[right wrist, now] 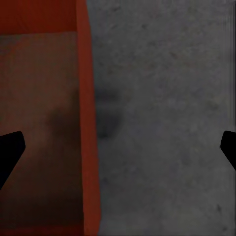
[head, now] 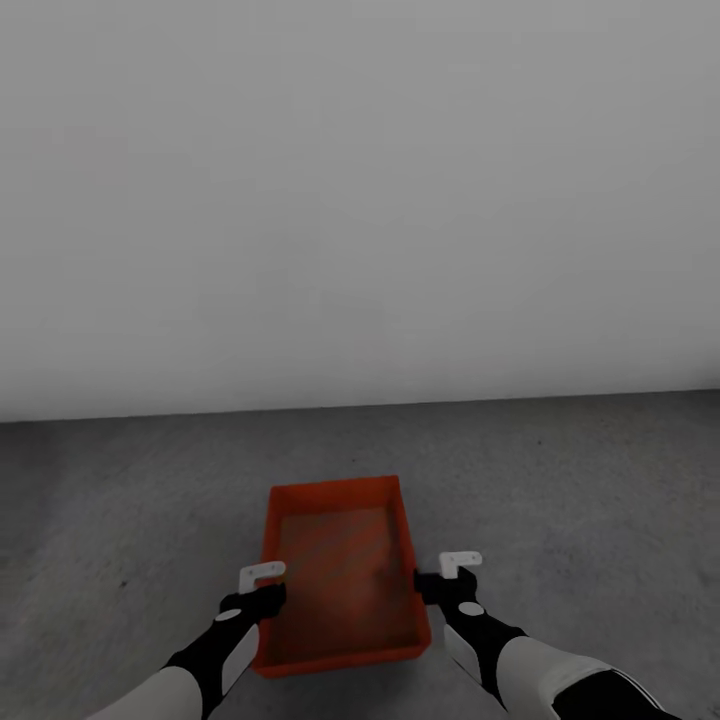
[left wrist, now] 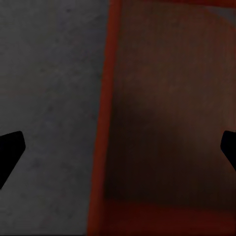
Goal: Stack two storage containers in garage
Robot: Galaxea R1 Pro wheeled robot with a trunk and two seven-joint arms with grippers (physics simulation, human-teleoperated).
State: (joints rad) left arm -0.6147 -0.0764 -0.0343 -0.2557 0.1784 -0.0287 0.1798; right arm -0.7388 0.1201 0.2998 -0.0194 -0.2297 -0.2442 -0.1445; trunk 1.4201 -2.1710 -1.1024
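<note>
One orange-red storage container (head: 340, 570) sits on the dark grey speckled floor (head: 580, 480), just ahead of me in the head view, its open top facing up. My left gripper (head: 262, 590) hovers over the tub's left long wall, and my right gripper (head: 440, 580) over its right long wall. In the left wrist view the left gripper (left wrist: 118, 147) is open, its dark fingertips far apart on either side of the container's wall (left wrist: 101, 147). The right gripper (right wrist: 118, 147) is likewise open, straddling the other wall (right wrist: 88, 147). Neither grips anything.
A plain white-grey wall (head: 360, 200) rises a short way beyond the container and meets the floor in a straight line across the view. Bare concrete floor (right wrist: 167, 123) spreads to both sides of the tub.
</note>
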